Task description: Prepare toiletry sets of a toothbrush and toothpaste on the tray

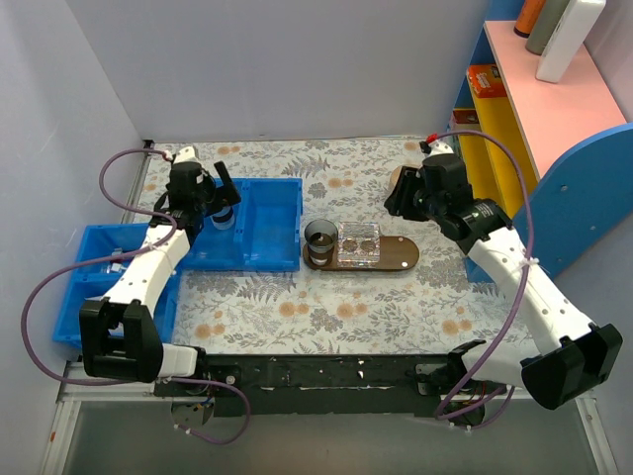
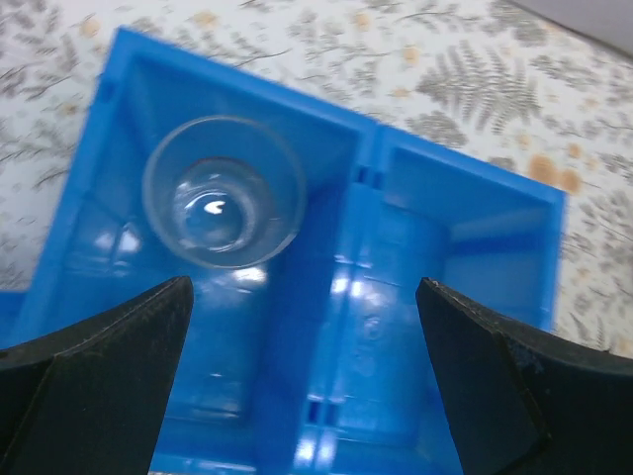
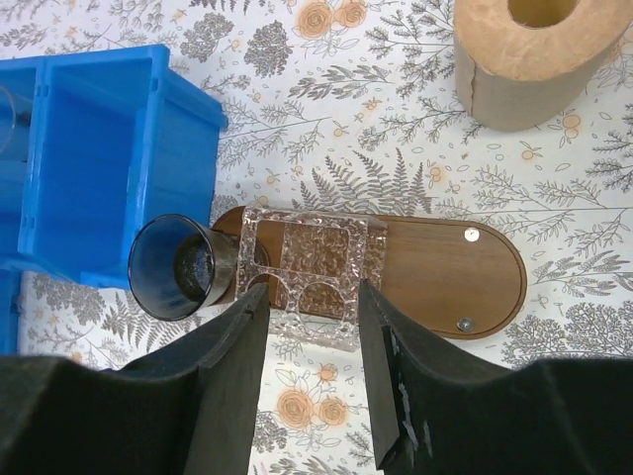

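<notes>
The dark brown wooden tray [image 1: 396, 255] lies at the table's middle; it also shows in the right wrist view [image 3: 435, 272]. A dark cup [image 1: 319, 237] [image 3: 178, 267] stands on its left end, beside a clear textured holder [image 1: 359, 243] [image 3: 307, 272]. My right gripper [image 1: 401, 198] [image 3: 312, 292] is open and empty, hovering above the tray's near edge by the holder. My left gripper [image 1: 220, 198] [image 2: 305, 376] is open wide and empty over a blue bin [image 2: 396, 257] that holds a clear glass cup [image 2: 223, 193]. No toothbrush or toothpaste is in view.
A second blue bin [image 1: 94, 287] sits at the left edge. A tan hollow cylinder [image 3: 529, 54] stands behind the tray. A blue, yellow and pink shelf [image 1: 554, 109] with bottles borders the right side. Walls close the back and left.
</notes>
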`<state>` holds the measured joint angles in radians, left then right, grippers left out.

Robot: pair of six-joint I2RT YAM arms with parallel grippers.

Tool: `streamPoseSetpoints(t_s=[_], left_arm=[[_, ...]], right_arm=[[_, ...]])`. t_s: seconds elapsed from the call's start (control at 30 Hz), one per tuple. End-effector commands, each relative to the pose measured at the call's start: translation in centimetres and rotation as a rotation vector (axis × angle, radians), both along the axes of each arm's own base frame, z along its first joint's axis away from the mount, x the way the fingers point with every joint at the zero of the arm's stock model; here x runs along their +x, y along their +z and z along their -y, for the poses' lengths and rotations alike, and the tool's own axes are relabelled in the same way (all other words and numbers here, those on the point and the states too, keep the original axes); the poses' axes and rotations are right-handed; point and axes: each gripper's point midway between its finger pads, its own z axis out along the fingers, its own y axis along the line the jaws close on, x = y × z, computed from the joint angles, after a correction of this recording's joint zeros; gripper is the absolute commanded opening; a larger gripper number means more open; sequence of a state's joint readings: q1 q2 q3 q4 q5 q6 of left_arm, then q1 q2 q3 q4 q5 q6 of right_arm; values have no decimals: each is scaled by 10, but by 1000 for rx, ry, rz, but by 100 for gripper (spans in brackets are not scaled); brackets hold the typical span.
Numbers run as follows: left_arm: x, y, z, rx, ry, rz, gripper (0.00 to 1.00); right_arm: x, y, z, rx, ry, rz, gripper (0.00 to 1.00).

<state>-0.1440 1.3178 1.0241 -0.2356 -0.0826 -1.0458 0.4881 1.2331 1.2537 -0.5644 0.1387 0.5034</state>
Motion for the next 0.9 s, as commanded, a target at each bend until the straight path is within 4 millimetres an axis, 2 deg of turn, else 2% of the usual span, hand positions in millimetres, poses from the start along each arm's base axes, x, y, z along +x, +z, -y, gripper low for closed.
streamPoseSetpoints(t_s=[0.0,0.03,0.1,0.23,0.33,0.67,0.73,0.83,0.87], left_arm=[[-6,-5,-40,2,176,-64,98],[-8,-8,-49,19,220,-73,98],[-12,-16,-60,16,279,-99,88],[-12,-24,-70,-12,344,-127,77],[-7,-31,-71,-31,379,-153,66],[15,-54,-73,-62,424,-189,53],[18,-56,-73,-61,422,-193,45],[21,-64,-74,-54,424,-212,42],[22,-66,-73,-54,421,-215,35]], right_arm=[[-6,9,2,20,69,55,48],[-7,8,2,20,74,57,48],[-8,6,3,26,77,64,48],[-12,0,-1,53,103,64,48],[-14,-5,-5,69,125,59,48],[-22,-12,-7,87,156,53,48],[-24,-12,-9,93,165,52,48],[-27,-15,-10,99,172,46,48],[-27,-16,-9,100,174,46,48]])
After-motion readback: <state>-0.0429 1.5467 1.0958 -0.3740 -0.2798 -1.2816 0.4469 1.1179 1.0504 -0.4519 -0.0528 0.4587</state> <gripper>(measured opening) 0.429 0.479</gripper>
